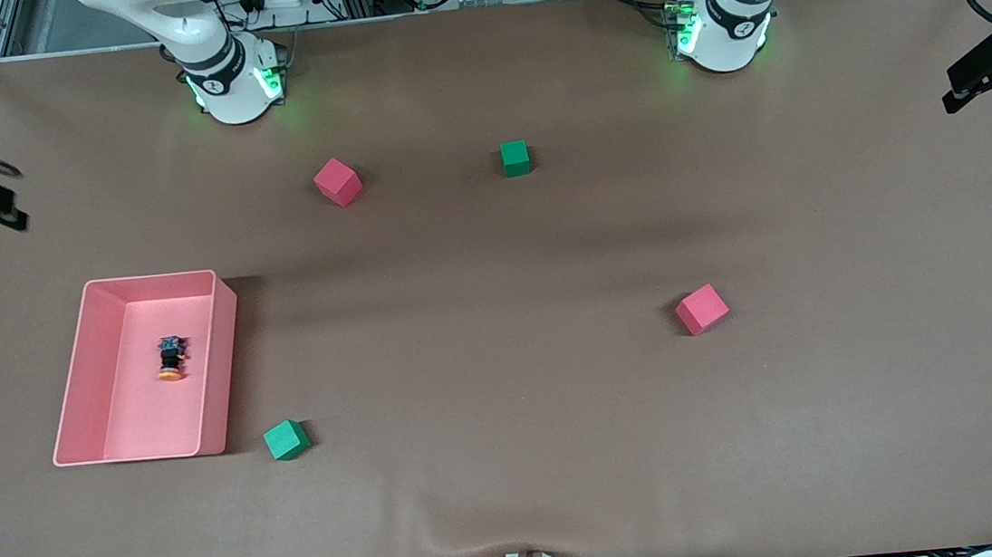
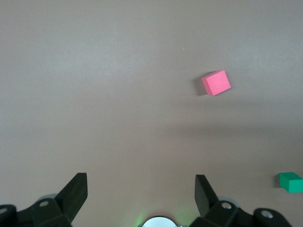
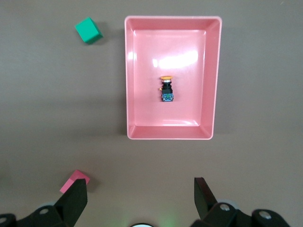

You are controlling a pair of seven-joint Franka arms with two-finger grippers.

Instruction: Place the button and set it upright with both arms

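1. Start from this: button [image 1: 170, 358] lying on its side in the pink tray [image 1: 86, 372], orange cap toward the front camera, toward the right arm's end of the desk [image 1: 513, 459].
2. Lower the right gripper [image 3: 139, 198], fingers released, straight over the tray; grip the black body, not the cap.
3. Keep clear of the green cube [image 1: 286, 440] at about 4 o'clock from the tray.
4. Left gripper [image 2: 141, 191], fingers released, waiting high above the table; ready for the handover.

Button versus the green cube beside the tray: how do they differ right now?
The button lies on its side inside the pink tray; the green cube sits flat on the bare table just outside it, nearer the front camera. The button is smaller, black-bodied with an orange cap; the cube is plain green and blocky. Neither is touched: the left gripper and right gripper are both open, high above the table.
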